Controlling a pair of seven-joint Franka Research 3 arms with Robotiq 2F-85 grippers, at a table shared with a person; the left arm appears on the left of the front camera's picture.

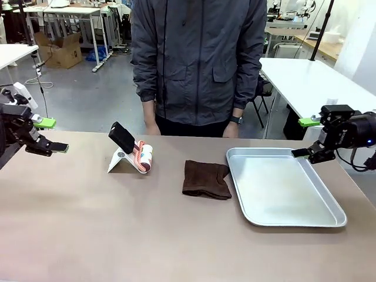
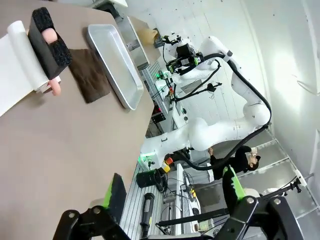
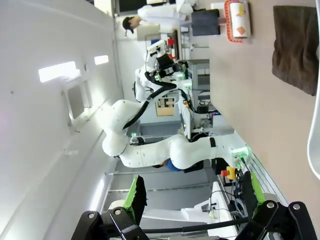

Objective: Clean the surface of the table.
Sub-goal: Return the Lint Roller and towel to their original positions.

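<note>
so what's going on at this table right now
Nothing is being handled yet. Both arms hang back at the table's two ends, the left gripper and the right gripper open and empty. On the table lie a lint roller propped on a white stand, a brown cloth in the middle and an empty metal tray to the right. A person stands at the far side, hands down by the edge.
</note>
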